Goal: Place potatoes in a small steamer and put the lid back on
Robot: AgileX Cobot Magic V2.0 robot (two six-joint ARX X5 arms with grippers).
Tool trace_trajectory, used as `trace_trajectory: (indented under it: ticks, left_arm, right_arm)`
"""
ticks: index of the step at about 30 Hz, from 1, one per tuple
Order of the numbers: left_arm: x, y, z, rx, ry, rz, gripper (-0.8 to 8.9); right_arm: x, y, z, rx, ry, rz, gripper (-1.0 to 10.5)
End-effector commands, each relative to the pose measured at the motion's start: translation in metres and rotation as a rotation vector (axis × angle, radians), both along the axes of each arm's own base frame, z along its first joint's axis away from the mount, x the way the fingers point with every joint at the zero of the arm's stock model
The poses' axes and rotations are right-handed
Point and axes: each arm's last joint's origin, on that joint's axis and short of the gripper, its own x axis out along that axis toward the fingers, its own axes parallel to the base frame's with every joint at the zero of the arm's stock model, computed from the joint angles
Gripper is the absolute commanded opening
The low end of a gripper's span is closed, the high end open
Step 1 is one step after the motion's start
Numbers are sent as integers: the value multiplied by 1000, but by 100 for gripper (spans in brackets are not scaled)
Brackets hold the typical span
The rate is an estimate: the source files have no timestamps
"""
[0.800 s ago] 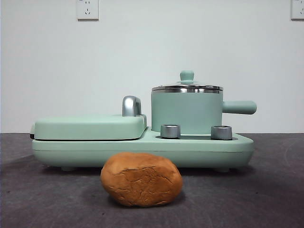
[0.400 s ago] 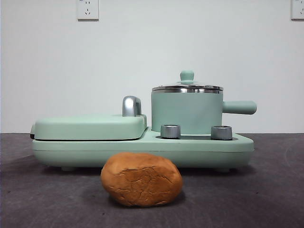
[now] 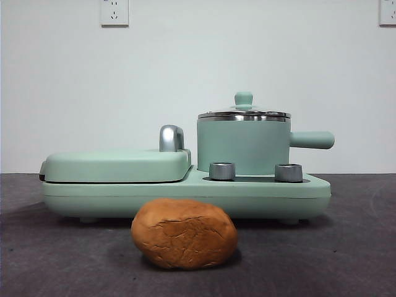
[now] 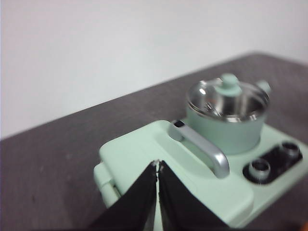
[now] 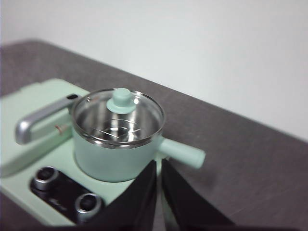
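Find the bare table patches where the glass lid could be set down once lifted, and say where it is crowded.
Bare dark table lies to either side of the orange-brown cracked potato, in front of the mint-green cooker base. Directly between the potato and the base is tight. The round glass lid with green knob sits on the mint-green cylindrical steamer pot.

- The place looks like a lab or test bench staged as a kitchen
- A bare white wall [image 3: 198, 74] carries only two power sockets [image 3: 114, 12], with no cupboards or tiles
- A mint-green breakfast cooker [image 3: 185, 189] stands alone on a plain dark grey table [image 3: 346, 260]
- Wrist views show the same blank wall and dark tabletop
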Motion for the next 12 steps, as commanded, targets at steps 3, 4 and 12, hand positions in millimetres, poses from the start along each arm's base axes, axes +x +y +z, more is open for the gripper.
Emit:
trace_trajectory:
  ticks: [3, 4, 12]
  left_arm:
    - [14, -13, 1, 93, -26, -98, 83]
    - [16, -16, 0, 84, -16, -112, 140]
    - [21, -33, 2, -3, -1, -187, 311]
  right_arm:
    - [7, 0, 14, -120, -55, 3, 87]
    - [8, 0, 15, -120, -52, 4, 137]
    - [7, 4, 11, -119, -15, 38, 263]
